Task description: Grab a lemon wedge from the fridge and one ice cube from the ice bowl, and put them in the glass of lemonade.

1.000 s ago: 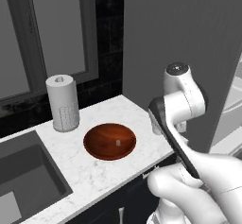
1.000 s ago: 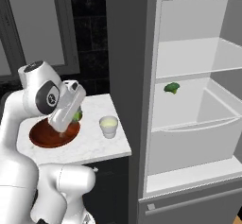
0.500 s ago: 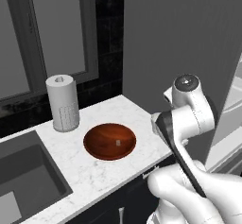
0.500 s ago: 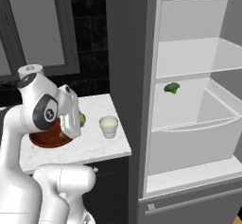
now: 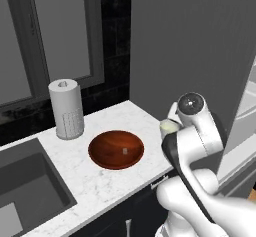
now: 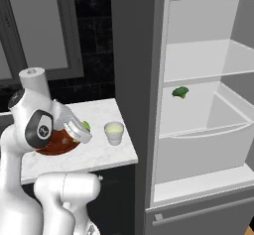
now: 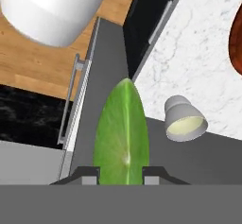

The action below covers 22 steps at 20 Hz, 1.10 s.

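Lemon wedge (image 7: 122,133) sits clenched in the claw (image 7: 121,171), above the tabletop (image 6: 94,152) just left of the glass of lemonade (image 6: 113,132). Best to centre over the rim before releasing, since the cup is narrow and light.

You see the lemon wedge (image 7: 121,133), bright yellow-green, pinched between the jaws above the counter (image 6: 94,152). The glass of lemonade (image 6: 114,132) stands upright beside the reddish-brown ice bowl (image 5: 116,149), which holds one pale ice cube (image 5: 124,151). The fridge (image 6: 198,130) stands open.
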Tool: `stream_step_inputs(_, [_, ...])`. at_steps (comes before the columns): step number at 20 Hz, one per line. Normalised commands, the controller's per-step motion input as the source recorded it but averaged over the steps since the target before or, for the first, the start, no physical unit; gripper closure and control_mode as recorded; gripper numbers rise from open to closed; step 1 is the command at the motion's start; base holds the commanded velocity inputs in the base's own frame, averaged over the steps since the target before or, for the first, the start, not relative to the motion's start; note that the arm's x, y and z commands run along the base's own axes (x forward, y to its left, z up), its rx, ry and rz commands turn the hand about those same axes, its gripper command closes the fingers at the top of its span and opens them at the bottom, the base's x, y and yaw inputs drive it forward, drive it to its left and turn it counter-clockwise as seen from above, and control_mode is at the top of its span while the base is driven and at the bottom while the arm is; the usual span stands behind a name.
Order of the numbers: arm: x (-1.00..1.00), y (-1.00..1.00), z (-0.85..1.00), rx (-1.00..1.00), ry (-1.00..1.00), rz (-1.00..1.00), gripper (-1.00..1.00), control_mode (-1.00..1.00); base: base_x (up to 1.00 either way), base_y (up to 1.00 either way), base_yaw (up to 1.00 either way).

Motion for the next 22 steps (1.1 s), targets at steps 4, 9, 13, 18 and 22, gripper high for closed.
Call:
stream_step_inputs(4, [0.26,0.13,-0.02,-0.12,0.06,0.05,1.00,-1.00,0.00,0.00,0.00])
stream_step_inputs(9, [0.34,0.04,-0.02,-0.01,-0.01,-0.06,1.00,-1.00,0.00,0.00,0.00])
stream_step_inputs(13, [0.38,-0.06,0.00,0.00,-0.02,-0.11,1.00,-1.00,0.00,0.00,0.00])
stream_step_inputs(18, [0.52,-0.05,-0.02,0.00,0.00,-0.08,1.00,-1.00,0.00,0.00,0.00])
stream_step_inputs(22, [0.46,-0.04,-0.17,0.00,0.00,0.00,1.00,-1.00,0.00,0.00,0.00])
